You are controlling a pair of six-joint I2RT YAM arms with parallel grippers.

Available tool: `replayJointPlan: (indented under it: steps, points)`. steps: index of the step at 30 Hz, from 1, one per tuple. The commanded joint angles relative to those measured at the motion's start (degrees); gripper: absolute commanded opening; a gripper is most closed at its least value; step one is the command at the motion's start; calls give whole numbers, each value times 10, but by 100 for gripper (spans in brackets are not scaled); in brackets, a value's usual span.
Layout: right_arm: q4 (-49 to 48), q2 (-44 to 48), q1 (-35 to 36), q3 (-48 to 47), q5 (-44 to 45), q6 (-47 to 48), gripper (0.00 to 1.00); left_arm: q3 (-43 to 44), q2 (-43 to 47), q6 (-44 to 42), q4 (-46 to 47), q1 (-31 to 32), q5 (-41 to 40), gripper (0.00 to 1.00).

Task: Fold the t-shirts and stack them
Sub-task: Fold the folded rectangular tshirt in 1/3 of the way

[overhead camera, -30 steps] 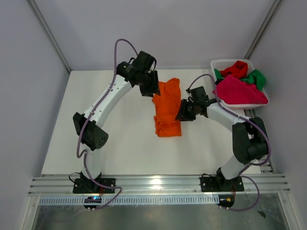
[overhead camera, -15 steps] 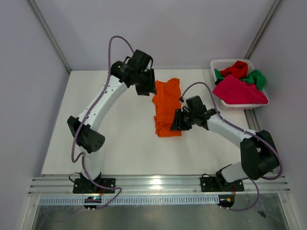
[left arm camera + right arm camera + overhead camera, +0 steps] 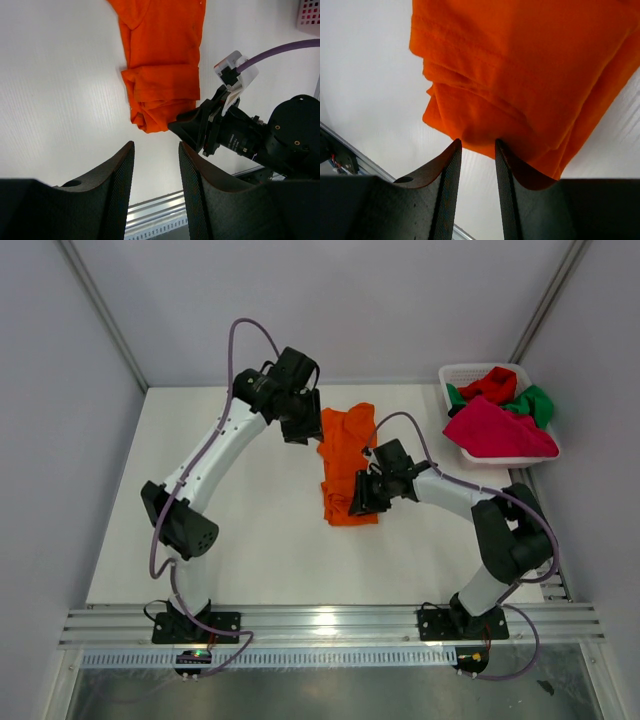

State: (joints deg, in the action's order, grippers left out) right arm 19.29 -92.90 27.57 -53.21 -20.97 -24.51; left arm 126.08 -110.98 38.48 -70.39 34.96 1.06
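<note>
Folds run the length of the orange t-shirt (image 3: 347, 468), which lies on the white surface (image 3: 250, 530) as a long, narrow strip. We see soft, creased cloth, its layered hems bunched at the near end.

The right gripper (image 3: 358, 498) sits at the shirt's near right corner. Its ribbed black fingers (image 3: 451, 165) stand a little apart, their tips right at the hem, and we see no cloth pinched between them.

The left gripper (image 3: 303, 425) is just beside the shirt's far left edge. Its fingers are also parted, with only bare surface showing in the gap.

Well to the right of the shirt's far end stands a white plastic lattice basket (image 3: 452, 375). It holds the crumpled magenta-pink t-shirt (image 3: 495, 430), which is heaped over the near rim, with the red t-shirt (image 3: 492, 385) and the green t-shirt (image 3: 535, 402) behind it.
</note>
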Motion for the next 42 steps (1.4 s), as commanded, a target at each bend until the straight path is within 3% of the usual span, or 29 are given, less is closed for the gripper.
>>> replayJointPlan:
  steps: [1,12,26,42]
  points:
    - [-18,-17,4,-47,5,17,37,-9,24,-11,-4,0,-23,43]
    - [15,-61,5,-126,15,39,37,-11,13,-17,-6,-1,-33,43]
    - [22,-8,6,-66,12,32,37,-9,-5,-22,-1,-4,-28,43]
    - [18,-72,6,-109,20,43,37,-12,-6,-28,-8,-5,-33,43]
